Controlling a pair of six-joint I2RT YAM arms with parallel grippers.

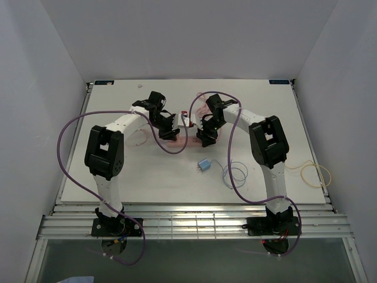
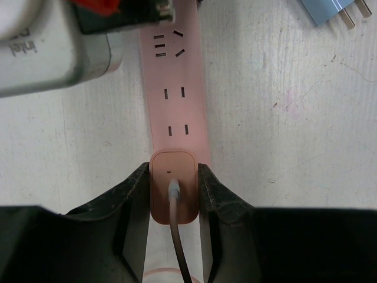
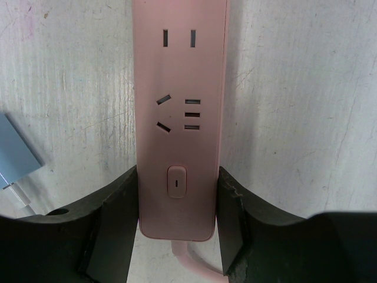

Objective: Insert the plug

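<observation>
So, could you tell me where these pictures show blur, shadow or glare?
Left wrist: white housing at top left is blurred, power strip sharp. Right wrist: soft shadow right of the strip. Top external: even light, glare on the near rails.

Overhead view wide; close wrist views share strip [image 3: 179, 118].
</observation>
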